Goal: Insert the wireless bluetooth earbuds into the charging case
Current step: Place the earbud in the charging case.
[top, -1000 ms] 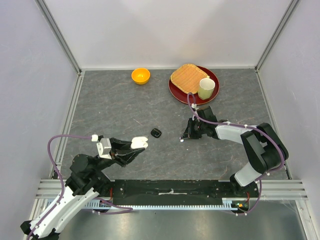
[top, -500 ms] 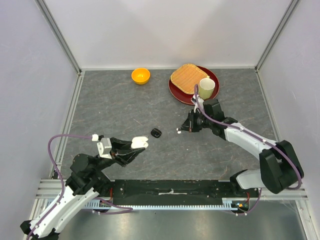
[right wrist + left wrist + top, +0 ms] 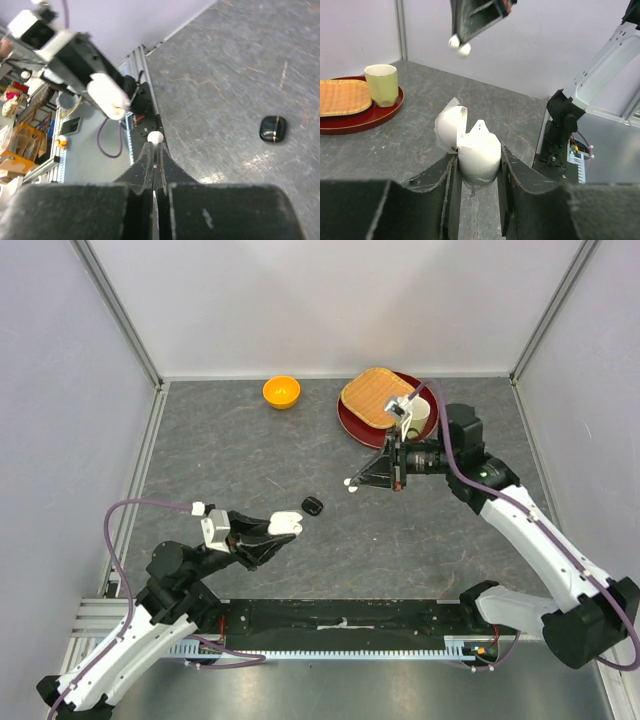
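Observation:
My left gripper (image 3: 272, 536) is shut on a white charging case (image 3: 477, 152) with its lid open, held above the near left of the table; the case also shows in the top view (image 3: 285, 524). My right gripper (image 3: 356, 481) is shut on a white earbud (image 3: 155, 136), raised above the table's middle and pointing toward the case. The earbud shows at the fingertips in the top view (image 3: 350, 483) and in the left wrist view (image 3: 459, 45). A black charging case (image 3: 313, 506) lies shut on the table between the grippers, also in the right wrist view (image 3: 273, 128). Other earbuds are not in view.
A small orange bowl (image 3: 281, 391) stands at the back. A red plate (image 3: 352, 425) at the back right holds a woven mat (image 3: 375, 395) and a pale green cup (image 3: 421, 416). White walls with metal posts close in three sides.
My right gripper has lifted from the table with the white earbud and swung left toward the held case. My left gripper has shifted slightly with the open white case.

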You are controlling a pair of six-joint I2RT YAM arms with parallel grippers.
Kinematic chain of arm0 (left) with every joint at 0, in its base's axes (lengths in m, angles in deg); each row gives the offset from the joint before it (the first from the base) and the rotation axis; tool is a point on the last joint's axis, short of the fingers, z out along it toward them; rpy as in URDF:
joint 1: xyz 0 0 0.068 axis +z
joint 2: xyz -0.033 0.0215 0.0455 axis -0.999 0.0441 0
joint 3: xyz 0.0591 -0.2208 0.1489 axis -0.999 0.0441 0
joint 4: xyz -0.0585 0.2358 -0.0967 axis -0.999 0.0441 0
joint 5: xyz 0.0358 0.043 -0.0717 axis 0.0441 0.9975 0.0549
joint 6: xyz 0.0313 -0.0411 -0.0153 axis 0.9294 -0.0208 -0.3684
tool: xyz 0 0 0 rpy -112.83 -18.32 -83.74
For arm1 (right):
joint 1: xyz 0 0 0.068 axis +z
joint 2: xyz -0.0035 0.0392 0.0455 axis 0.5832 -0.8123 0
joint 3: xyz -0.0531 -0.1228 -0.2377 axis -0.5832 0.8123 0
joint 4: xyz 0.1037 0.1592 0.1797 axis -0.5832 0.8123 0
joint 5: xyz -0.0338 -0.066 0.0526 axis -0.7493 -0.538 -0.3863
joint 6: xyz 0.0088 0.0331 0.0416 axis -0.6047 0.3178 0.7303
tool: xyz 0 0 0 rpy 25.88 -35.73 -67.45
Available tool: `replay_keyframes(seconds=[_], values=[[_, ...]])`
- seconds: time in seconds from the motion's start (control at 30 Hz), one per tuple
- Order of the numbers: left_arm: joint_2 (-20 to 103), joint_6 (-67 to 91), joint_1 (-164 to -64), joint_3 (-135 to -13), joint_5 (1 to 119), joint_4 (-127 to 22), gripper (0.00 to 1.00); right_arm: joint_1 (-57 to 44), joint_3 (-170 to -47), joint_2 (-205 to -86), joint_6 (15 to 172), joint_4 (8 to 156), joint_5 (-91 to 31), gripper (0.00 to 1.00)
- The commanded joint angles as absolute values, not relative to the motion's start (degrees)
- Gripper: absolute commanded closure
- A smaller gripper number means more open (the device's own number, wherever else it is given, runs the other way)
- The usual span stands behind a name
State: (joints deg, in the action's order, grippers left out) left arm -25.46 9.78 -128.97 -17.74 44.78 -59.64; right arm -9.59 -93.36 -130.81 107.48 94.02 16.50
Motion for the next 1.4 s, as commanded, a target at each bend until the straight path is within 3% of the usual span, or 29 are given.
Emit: replay_keyframes(seconds=[0.0,0.3,0.73,1.37], values=[[-23.02,7.76,-128.96,-18.93,41.02,-64.34,0.98,-9.22,-100.83,-126.72,100.73,101.50,25.10,1.00],[-18.00,5.39,-128.96,-18.40,35.39,-72.15,0.98,-0.53,-110.34,-124.60,93.93,110.25,26.26,1.00],[-10.44,2.14,-129.04,-19.72,27.13,-77.96,0.98,10.11,-112.55,-130.40,93.49,110.07,17.37,1.00],[-9.21,1.52,-128.96,-20.34,25.90,-78.93,0.98,21.10,-114.13,-138.22,91.12,111.65,5.60,1.00]])
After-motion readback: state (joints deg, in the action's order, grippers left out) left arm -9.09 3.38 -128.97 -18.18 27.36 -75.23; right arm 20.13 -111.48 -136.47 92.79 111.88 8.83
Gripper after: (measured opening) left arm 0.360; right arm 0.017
